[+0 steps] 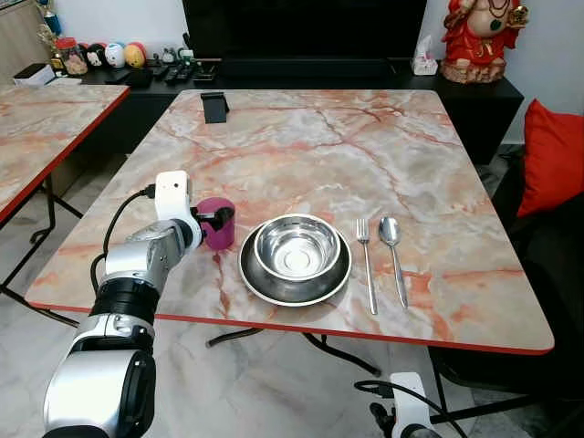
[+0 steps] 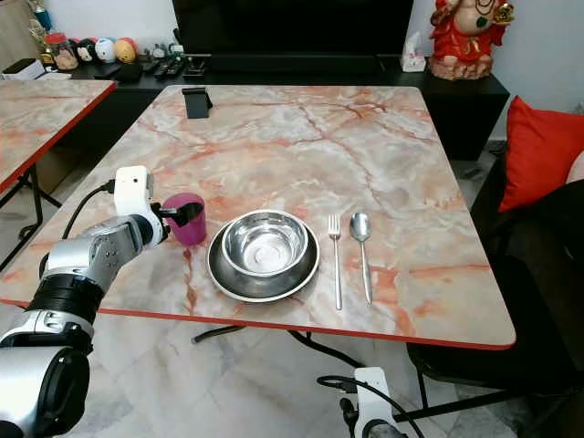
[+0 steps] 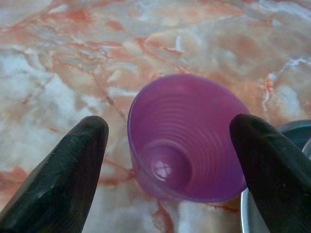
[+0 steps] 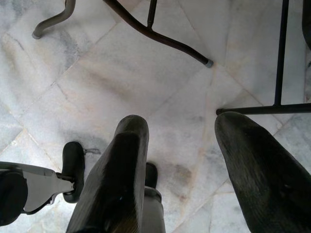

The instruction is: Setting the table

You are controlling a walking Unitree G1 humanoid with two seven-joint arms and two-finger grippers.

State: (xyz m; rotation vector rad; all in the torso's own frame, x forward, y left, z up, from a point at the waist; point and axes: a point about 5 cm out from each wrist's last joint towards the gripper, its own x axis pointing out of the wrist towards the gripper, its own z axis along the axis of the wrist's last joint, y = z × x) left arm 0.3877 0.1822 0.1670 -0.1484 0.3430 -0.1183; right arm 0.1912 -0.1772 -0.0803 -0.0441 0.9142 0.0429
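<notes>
Reaching over the near edge of the marble surface (image 1: 383,155), our left pincer (image 3: 167,141) sits at a purple cup (image 1: 217,222) with its two black fingers (image 3: 73,170) spread wide, one on each side of the cup and neither touching it, so the pincer is released. The cup stands upright and open-mouthed on the surface, just to the left of a steel plate (image 1: 294,274), close to its rim without clearly touching. A steel bowl (image 1: 297,246) rests inside the plate. To the right of the plate lie a fork (image 1: 366,265) and then a spoon (image 1: 393,251), side by side and a little apart, handles pointing towards us.

Our right pincer (image 4: 189,160) hangs low beside the body, below the surface edge, fingers parted and holding nothing, pointed at the pale tiled floor (image 4: 121,73) and the dark legs of the surface (image 4: 160,36).

At the far edge of the surface stands a small black stand (image 1: 214,106). Beyond it runs a dark sideboard (image 1: 474,96) carrying a red figurine (image 1: 479,36) and a row of small ornaments (image 1: 109,55). A second marble surface (image 1: 46,119) sits to our left, and a red cushion (image 1: 552,155) lies to our right.
</notes>
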